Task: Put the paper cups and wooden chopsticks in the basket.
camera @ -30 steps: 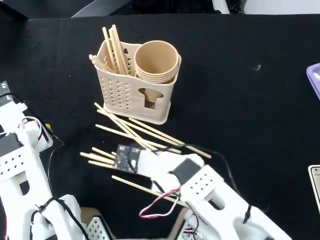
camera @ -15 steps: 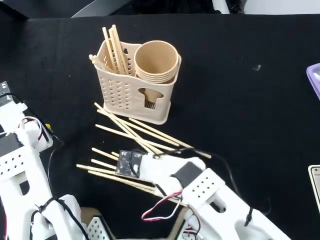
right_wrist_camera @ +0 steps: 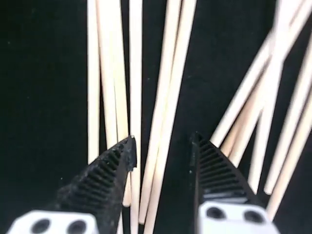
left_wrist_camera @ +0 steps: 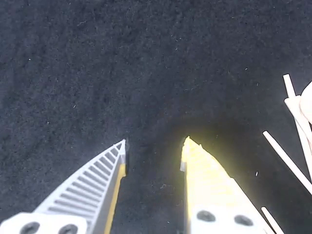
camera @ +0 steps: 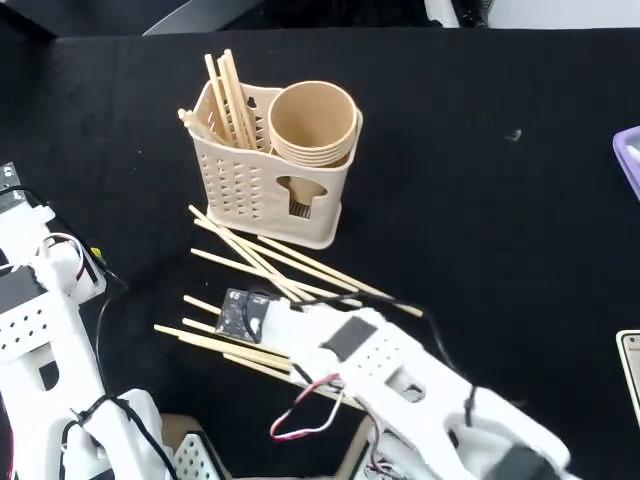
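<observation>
A beige slotted basket stands at the back of the black table, holding stacked paper cups and several upright wooden chopsticks. More loose chopsticks lie fanned in front of it, and others lie beside my right gripper. The right wrist view has that gripper open just above the chopsticks, two of which pass between its fingertips. My left gripper is open over bare black cloth, with chopstick ends off to one side. The left arm sits at the table's left edge.
A purple object pokes in at the right edge, and a pale item lies lower down on the same edge. A red and white cable loops beneath the right arm. Open black cloth spreads right of the basket.
The right arm pushed toward the basket and its gripper shifted slightly left. The chopsticks near it still lie loosely spread. The left arm kept still.
</observation>
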{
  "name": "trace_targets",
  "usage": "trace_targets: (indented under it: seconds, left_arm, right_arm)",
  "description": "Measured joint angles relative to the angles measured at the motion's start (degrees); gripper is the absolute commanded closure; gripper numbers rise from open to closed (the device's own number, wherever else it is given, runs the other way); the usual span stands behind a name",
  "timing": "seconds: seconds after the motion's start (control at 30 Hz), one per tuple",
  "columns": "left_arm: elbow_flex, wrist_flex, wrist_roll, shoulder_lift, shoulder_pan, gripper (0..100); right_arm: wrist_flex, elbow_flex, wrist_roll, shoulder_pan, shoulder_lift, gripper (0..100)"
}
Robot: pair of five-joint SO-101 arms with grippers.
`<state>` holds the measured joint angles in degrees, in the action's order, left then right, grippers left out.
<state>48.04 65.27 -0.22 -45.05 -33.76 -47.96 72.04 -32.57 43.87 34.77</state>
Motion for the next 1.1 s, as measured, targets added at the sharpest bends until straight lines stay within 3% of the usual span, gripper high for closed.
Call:
trace_targets:
  seconds: [0.33, 0.5, 0.57, 0.87, 1.1]
  left_arm:
    - [0.0, 0.0, 0.0, 0.0, 0.0, 81]
    - [0.0, 0.0, 0.0, 0.0, 0.0, 81]
    - [0.0, 0.0, 0.0, 0.0, 0.0, 81]
    - [0.0, 0.0, 0.0, 0.0, 0.0, 81]
    - [0.0, 0.0, 0.0, 0.0, 0.0, 81]
  right_arm:
    - [0.9, -9.0, 0.0, 0.0, -14.6, 82.5]
    - [1.1, -10.8, 0.0, 0.0, -16.8, 99.2]
    - [1.3, -11.1, 0.0, -0.1, -16.7, 97.9]
    - [0.9, -6.0, -0.1, 0.2, -5.1, 98.8]
    - [-6.9, -5.4, -0.1, 0.2, 10.5, 98.8]
